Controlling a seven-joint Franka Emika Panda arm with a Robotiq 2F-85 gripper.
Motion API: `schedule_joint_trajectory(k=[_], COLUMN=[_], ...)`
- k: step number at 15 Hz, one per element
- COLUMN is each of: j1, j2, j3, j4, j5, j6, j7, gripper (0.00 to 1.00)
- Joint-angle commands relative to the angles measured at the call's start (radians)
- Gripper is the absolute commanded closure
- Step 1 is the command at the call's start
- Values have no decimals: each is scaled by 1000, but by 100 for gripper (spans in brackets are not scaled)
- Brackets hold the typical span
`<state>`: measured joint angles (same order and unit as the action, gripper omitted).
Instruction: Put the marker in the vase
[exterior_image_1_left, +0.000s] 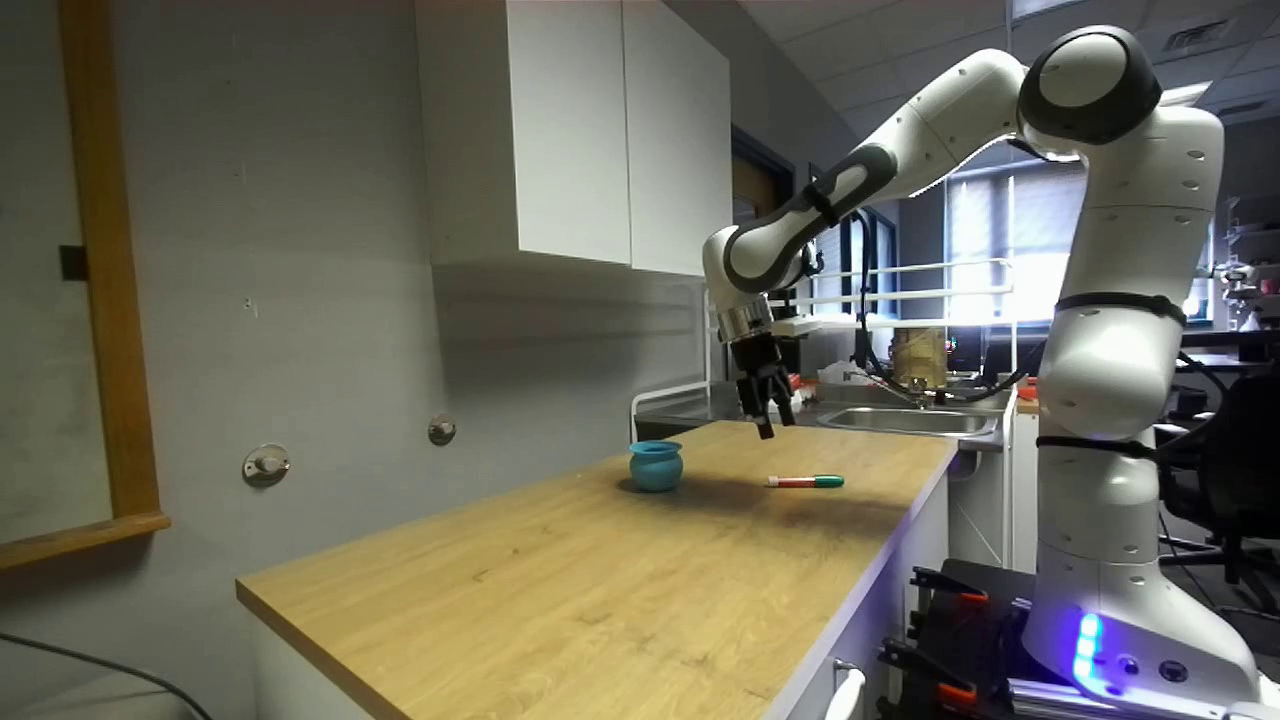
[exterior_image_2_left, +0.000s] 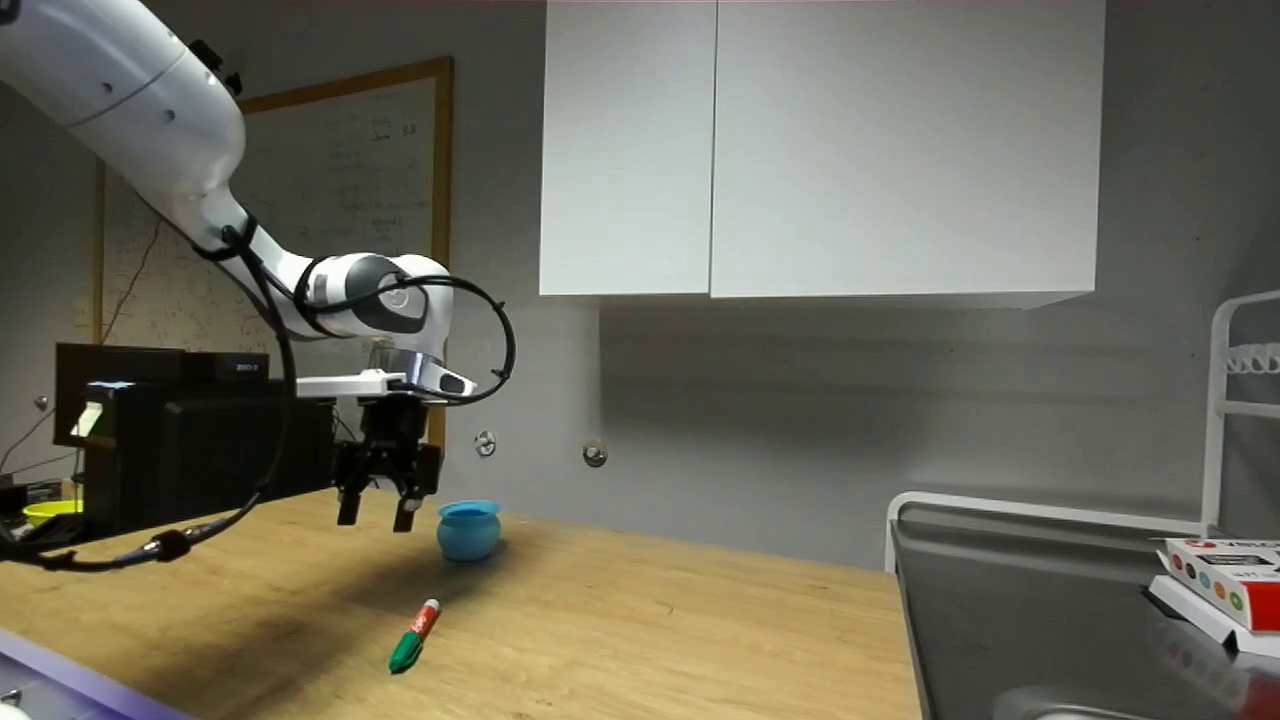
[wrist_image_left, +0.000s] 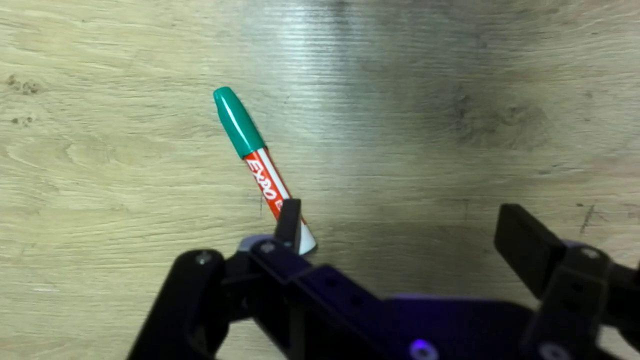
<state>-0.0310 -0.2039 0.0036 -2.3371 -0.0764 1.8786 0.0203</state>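
Hangs clear above the bench (exterior_image_1_left: 560, 600) in both exterior views, with the hand (wrist_image_left: 402, 215) spread wide and nothing held between the fingers (wrist_image_left: 290, 220); has the marker (wrist_image_left: 265, 170) lying flat on the bench below, not centred in the gap but off to the left and upward of it in the wrist view; loses some of the red barrel and white end there behind the finger on that side; seems early in the task, with grasp and carry both to come.

Must reckon with a slanting long axis; runs in the wrist view from green cap at upper left to white end at lower right; crosses the line between the fingertips rather than following it, yet not squarely; aims the white end roughly toward the upright vase (exterior_image_2_left: 468, 532) in both exterior views, with the cap turned away; lies apart from it.

Calls, most likely, for a shift toward the left and top of the wrist view before any descent, plus a modest turn to set both finger faces along the barrel; risks otherwise bringing the nearer finger down on the white end, or pinching askew and rolling the marker aside.
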Motion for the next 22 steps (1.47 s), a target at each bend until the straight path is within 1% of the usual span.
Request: schedule_joint_trajectory(k=[1,3,6,11,14,18,22], j1=[0,-6,-20,-46,-62,-72,-72], j2=[15,24,33,59,84,116,149], j3=[-15,-27,-63,-137,-169,-179,-169], j4=[-2,-9,-33,-72,-95,-115,-124], j5=[-35,-67,-95,-33,-9,-2,-13], j6=[12,27,78,182,237,286,317], j7=[-67,-110,-197,-409,-506,-565,-562], gripper=[0,0,0,0,0,0,0])
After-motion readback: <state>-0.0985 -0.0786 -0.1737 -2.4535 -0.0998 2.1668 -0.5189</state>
